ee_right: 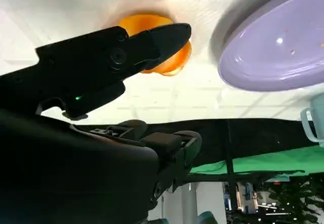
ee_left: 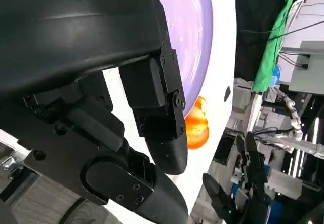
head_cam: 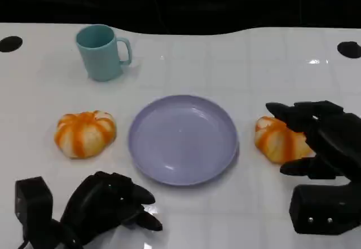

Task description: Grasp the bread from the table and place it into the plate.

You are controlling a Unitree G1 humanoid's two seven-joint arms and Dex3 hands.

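Observation:
Two orange-and-white breads lie on the white table either side of a purple plate (head_cam: 183, 139). The right bread (head_cam: 275, 141) is beside the plate's right rim, and my right hand (head_cam: 321, 139) is spread around it, fingers over its top and thumb low at its near side, not closed on it. In the right wrist view a finger (ee_right: 126, 51) crosses in front of this bread (ee_right: 169, 64), with the plate (ee_right: 278, 51) beyond. The left bread (head_cam: 84, 133) lies untouched. My left hand (head_cam: 110, 204) rests near the table's front edge, holding nothing.
A teal mug (head_cam: 102, 52) stands at the back left, handle to the right. The left wrist view shows the plate (ee_left: 195, 26), the right bread (ee_left: 195, 127) and my right hand (ee_left: 248, 183) beyond it. Black holes mark the table's far corners.

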